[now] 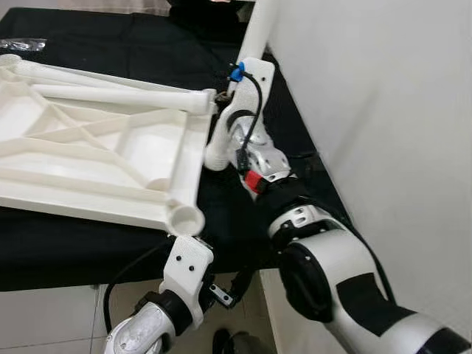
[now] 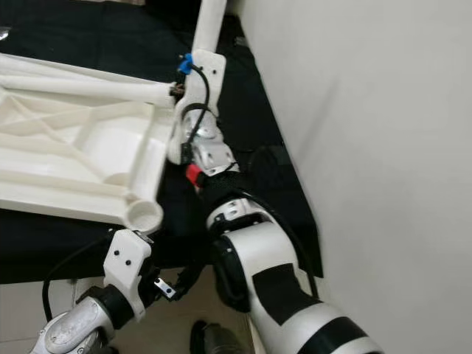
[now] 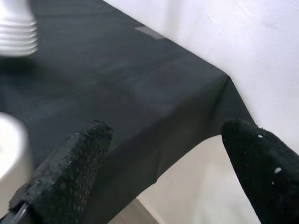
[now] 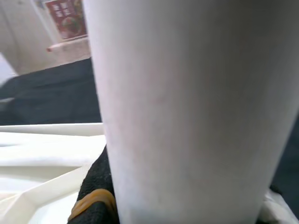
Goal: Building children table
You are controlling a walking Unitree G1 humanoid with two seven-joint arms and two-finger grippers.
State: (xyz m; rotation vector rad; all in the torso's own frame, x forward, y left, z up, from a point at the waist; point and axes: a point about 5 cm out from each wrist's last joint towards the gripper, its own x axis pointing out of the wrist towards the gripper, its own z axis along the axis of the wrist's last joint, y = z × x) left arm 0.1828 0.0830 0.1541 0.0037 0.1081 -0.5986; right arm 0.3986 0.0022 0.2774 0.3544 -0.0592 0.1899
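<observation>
Closest to the head camera, the left arm's white wrist sits low at the near edge of the table, its left gripper [image 3: 163,172] under the tabletop's near corner socket [image 1: 186,219]. From the left eye, the white tabletop [image 1: 88,147] lies upside down on the black cloth [image 1: 110,243], ribs upward, with one loose leg [image 1: 118,94] lying across its far side. At its right edge the right gripper [image 1: 225,99] holds a second leg [image 1: 258,26] upright, its lower end hanging free between the tabletop and the wall [image 1: 398,110]. The right eye gives the same layout, the open socket plain at the near corner. Through the left wrist camera, the two black fingers [image 3: 70,172] stand spread apart with nothing between them, looking over the cloth's corner. Through the right wrist camera, the held leg looms large and white, one black finger [image 4: 96,186] pressed against its side, so that claw is pinching the leg. Judging by this, the step in hand is seating a leg into a corner socket; the next move probably calls for lining it up square and twisting or pressing it home.
</observation>
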